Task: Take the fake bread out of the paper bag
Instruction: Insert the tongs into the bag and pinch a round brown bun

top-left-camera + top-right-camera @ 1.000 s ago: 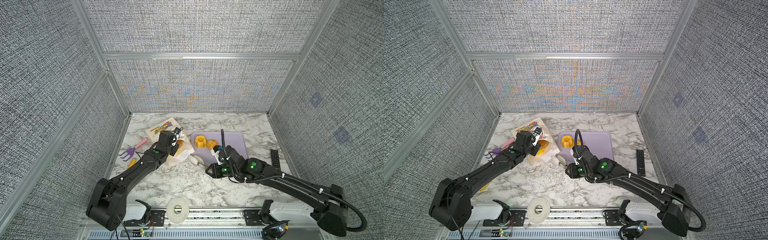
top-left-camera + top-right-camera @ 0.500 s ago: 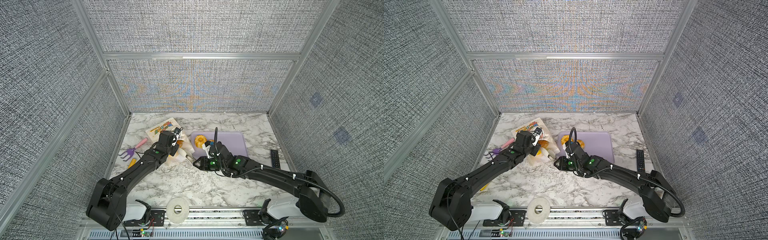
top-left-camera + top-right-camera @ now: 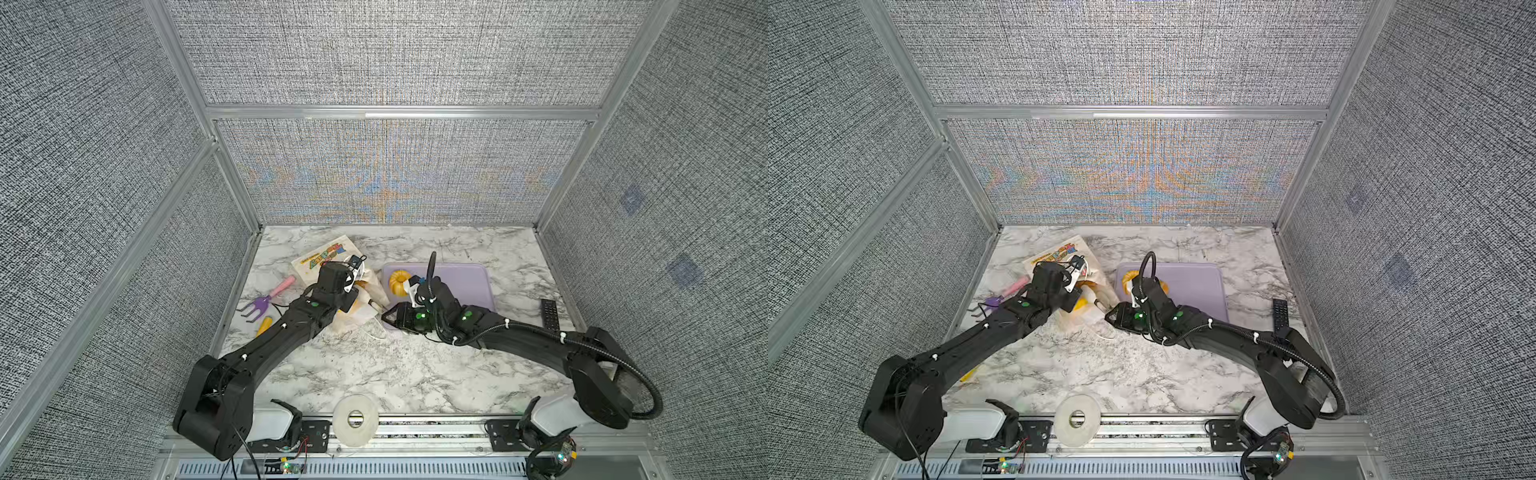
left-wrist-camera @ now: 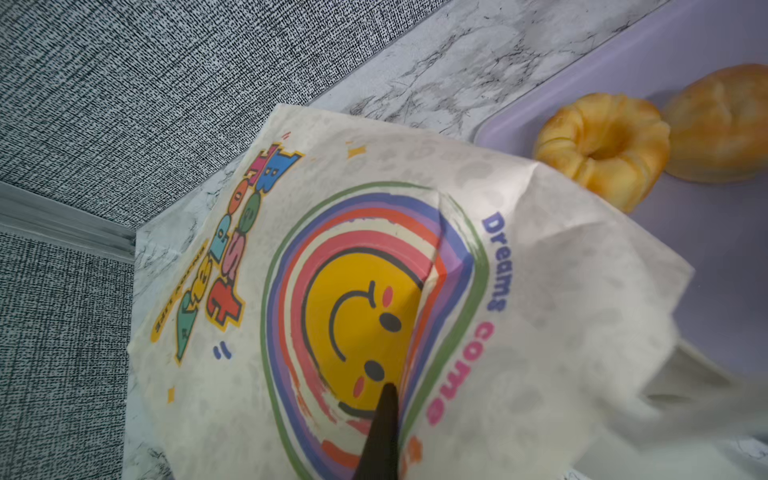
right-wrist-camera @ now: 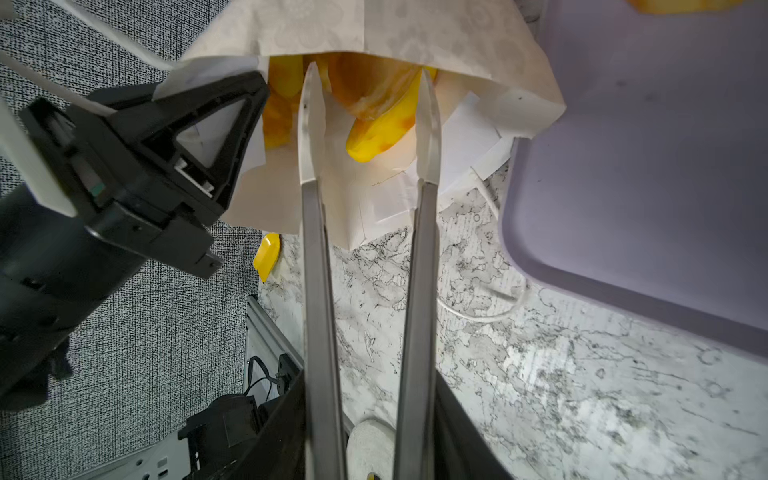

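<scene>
The paper bag (image 3: 320,259) lies on its side at the back left, its smiley print (image 4: 353,316) facing up. My left gripper (image 4: 384,415) is shut on the bag's upper wall and holds the mouth open. My right gripper (image 5: 370,104) is open; its long fingertips (image 5: 311,104) reach into the bag mouth (image 3: 365,291), either side of a yellow fake bread (image 5: 382,124). More bread shows deeper inside. A fluted ring bun (image 3: 400,281) (image 4: 602,145) and a round bun (image 4: 719,124) lie on the purple tray (image 3: 465,282).
A purple toy rake (image 3: 259,305) and a yellow shovel (image 3: 264,326) lie by the left wall. A black remote (image 3: 549,313) lies right of the tray. A tape roll (image 3: 355,419) sits on the front rail. A white cord handle (image 5: 490,307) trails beside the tray.
My right gripper has moved left from the tray's front edge into the bag mouth, and its jaws stand slightly wider. The left arm and the bag have not moved.
</scene>
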Available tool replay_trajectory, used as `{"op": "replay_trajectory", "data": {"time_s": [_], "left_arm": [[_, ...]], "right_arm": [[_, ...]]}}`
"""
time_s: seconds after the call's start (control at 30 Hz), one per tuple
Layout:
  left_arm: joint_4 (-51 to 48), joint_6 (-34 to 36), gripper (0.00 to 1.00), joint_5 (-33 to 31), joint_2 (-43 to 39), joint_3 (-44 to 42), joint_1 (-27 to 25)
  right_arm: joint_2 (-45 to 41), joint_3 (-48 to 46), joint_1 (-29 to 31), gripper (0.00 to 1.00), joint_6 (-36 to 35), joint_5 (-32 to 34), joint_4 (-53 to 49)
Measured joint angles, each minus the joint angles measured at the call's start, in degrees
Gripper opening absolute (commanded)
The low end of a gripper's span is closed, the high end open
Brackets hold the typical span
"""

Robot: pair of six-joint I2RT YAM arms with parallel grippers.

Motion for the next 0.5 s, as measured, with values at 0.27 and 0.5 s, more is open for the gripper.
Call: {"op": "replay_trajectory", "data": {"time_s": [0.27,0.5], "left_arm": [[0.0,0.0,0.0,0.0,0.0,0.0,0.0],[0.0,-0.02,0.0,-0.02,0.0,0.0,0.0]], "right_arm": [[2.47,1.64,-0.11,0.42,0.85,-0.35,1.84],[5.95,4.42,-0.55,0.44,2.58,-0.37,2.19]]}}
